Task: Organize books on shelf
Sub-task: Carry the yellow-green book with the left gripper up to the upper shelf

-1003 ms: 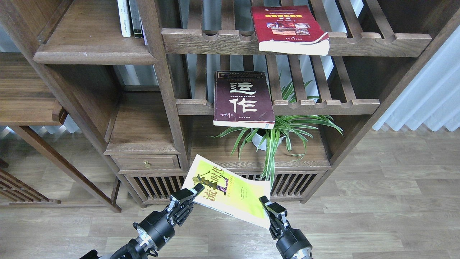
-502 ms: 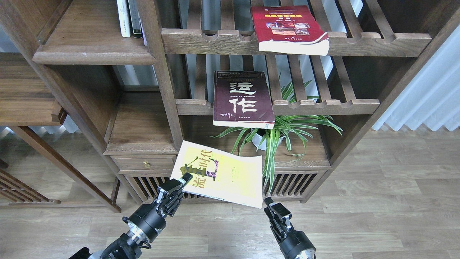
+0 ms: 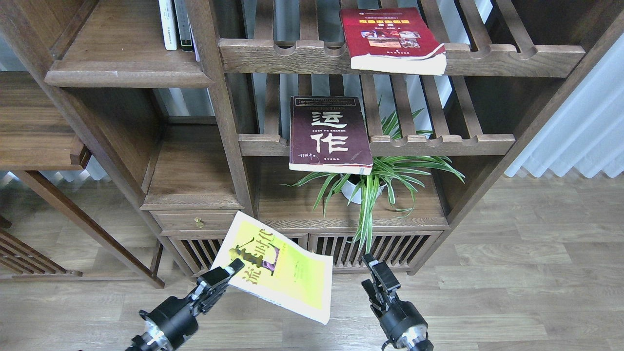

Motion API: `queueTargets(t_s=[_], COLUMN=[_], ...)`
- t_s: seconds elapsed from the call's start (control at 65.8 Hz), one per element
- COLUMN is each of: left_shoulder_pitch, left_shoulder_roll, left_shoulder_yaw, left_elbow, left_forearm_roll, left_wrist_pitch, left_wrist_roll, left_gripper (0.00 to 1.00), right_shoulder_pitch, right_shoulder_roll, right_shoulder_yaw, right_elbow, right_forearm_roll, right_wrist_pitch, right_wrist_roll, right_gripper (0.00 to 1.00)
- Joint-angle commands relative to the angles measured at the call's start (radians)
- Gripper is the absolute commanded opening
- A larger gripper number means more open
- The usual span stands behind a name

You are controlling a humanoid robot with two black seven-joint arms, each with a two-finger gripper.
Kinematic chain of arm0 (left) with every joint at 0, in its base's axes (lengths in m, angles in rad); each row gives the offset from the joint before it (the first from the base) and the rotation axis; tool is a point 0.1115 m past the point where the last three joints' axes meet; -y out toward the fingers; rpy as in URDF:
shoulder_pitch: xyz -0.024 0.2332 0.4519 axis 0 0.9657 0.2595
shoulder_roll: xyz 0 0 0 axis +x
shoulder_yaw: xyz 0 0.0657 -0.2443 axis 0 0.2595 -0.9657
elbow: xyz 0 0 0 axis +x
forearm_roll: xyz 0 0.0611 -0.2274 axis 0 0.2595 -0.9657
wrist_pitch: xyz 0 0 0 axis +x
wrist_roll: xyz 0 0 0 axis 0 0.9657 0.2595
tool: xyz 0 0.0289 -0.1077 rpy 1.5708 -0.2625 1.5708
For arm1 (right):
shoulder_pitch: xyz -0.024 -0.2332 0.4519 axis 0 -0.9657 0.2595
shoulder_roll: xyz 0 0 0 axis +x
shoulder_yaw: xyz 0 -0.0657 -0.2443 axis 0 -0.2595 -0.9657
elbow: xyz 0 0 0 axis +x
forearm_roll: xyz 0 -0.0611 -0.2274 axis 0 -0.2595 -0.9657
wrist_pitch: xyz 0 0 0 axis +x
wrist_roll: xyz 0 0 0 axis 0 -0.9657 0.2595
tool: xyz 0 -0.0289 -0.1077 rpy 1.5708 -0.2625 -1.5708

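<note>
left pincer [image 3: 229, 270] clamped on yellow-green book [image 3: 278, 268] corner, so book hangs tilted over floor. right pincer [image 3: 378, 273] free of it, fingers apart. maroon book [image 3: 329, 134] and red book [image 3: 390, 36] lie flat on slatted racks [image 3: 438, 144]. plank shelf [image 3: 124, 53] upper left.

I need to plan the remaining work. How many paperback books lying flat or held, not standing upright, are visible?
3. The red book lies on the top slatted rack, the maroon book on the middle rack, and the yellow-green book is held by the left gripper. Others may be hidden.
</note>
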Motion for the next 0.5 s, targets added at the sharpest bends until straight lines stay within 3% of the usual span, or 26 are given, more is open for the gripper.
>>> queueTargets(t_s=[0.0,0.091,0.198,0.487], left_shoulder_pitch=[0.029,0.08,0.11,0.144], left_shoulder_roll=[0.01,0.023,0.036,0.034], left_shoulder_yaw=[-0.063,-0.123,-0.19,-0.36], left_elbow=[-0.082,-0.16,-0.162,-0.162], left_forearm_roll=[0.08,0.123,0.171,0.194], left_wrist_pitch=[0.0,0.0,0.0,0.0], left_wrist_roll=[0.004,0.021,0.062,0.11], left_gripper=[0.03,0.03,0.03,0.03], right_shoulder_pitch=[0.004,-0.01,-0.028,-0.042], right_shoulder_roll=[-0.021,-0.017,-0.009,0.013], right_shoulder_yaw=[0.023,0.08,0.109,0.127], right_elbow=[0.017,0.025,0.025,0.028], right_forearm_roll=[-0.039,-0.039,-0.039,-0.037], right_wrist_pitch=[0.0,0.0,0.0,0.0], right_wrist_roll=[0.001,0.003,0.003,0.01], right_gripper=[0.99,0.99,0.99,0.99])
